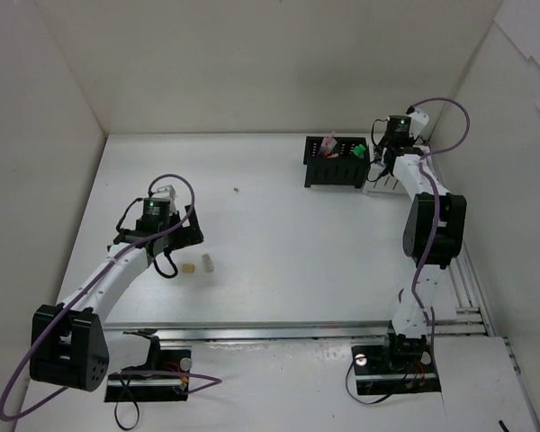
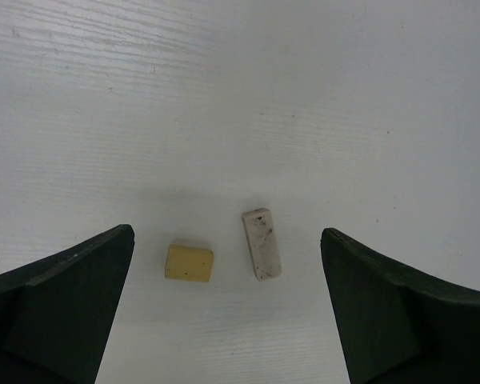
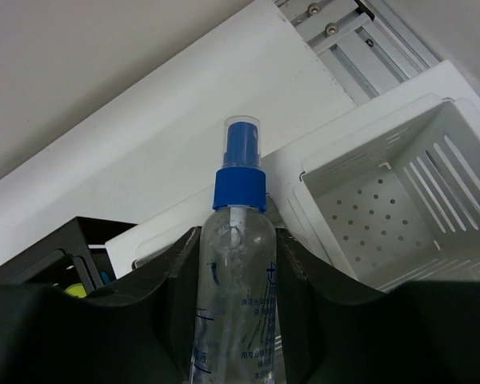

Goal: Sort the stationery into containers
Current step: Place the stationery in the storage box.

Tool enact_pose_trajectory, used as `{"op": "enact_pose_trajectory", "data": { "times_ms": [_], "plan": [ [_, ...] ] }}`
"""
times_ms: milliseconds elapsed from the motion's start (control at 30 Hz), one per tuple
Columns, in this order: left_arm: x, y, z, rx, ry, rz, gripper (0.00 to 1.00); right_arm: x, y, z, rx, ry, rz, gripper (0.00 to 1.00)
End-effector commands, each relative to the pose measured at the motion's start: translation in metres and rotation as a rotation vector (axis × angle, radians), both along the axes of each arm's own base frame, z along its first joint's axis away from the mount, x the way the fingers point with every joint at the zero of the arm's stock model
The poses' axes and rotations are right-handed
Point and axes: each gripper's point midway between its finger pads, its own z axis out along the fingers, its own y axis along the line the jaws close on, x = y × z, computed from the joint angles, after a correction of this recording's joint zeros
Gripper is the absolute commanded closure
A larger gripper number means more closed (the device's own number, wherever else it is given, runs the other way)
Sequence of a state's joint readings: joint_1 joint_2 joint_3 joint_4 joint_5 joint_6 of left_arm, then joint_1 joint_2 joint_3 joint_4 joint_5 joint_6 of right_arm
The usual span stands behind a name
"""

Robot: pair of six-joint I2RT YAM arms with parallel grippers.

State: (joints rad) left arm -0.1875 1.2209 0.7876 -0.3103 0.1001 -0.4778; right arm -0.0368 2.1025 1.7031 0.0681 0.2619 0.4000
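Observation:
My left gripper (image 2: pixel 228 264) is open above the table, its jaws wide on either side of a tan eraser (image 2: pixel 189 263) and a white eraser (image 2: pixel 262 244), touching neither. Both erasers also show in the top view, tan (image 1: pixel 188 268) and white (image 1: pixel 208 263). My right gripper (image 3: pixel 236 264) is shut on a clear blue-capped bottle (image 3: pixel 238 240), held over the white bins (image 3: pixel 384 208) beside the black organiser (image 1: pixel 336 162). The organiser holds pens and highlighters with a green cap showing (image 1: pixel 359 150).
A small speck (image 1: pixel 236 190) lies on the table mid-back. White walls close in the table on the left, back and right. A metal rail (image 1: pixel 459 270) runs along the right side and the near edge.

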Motion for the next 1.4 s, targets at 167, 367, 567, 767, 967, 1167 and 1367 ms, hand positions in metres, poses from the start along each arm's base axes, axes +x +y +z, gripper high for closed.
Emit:
{"op": "enact_pose_trajectory", "data": {
  "times_ms": [167, 367, 567, 767, 967, 1167, 1367],
  "plan": [
    [0.011, 0.001, 0.022, -0.007, -0.094, 0.003, 0.03, 0.002, 0.005, 0.112, -0.021, -0.349, 0.038, 0.94],
    [0.017, -0.004, 0.023, -0.024, -0.099, -0.018, 0.03, 0.001, 0.006, 0.156, -0.104, -0.516, 0.084, 0.96],
    [0.026, -0.011, 0.026, -0.048, -0.116, -0.034, 0.04, 0.013, 0.006, 0.177, -0.226, -0.601, 0.136, 0.95],
    [0.034, -0.012, 0.027, -0.05, -0.108, -0.031, 0.04, 0.036, 0.006, 0.137, -0.268, -0.582, 0.163, 0.94],
    [0.035, -0.012, 0.029, -0.035, -0.115, -0.025, 0.04, 0.04, -0.003, 0.098, -0.321, -0.5, 0.15, 0.94],
    [0.036, -0.015, 0.029, -0.033, -0.118, -0.031, 0.04, 0.037, -0.011, 0.069, -0.367, -0.436, 0.128, 0.93],
    [0.036, -0.018, 0.029, -0.034, -0.12, -0.034, 0.04, 0.027, -0.014, 0.052, -0.428, -0.384, 0.097, 0.83]
  ]
}}
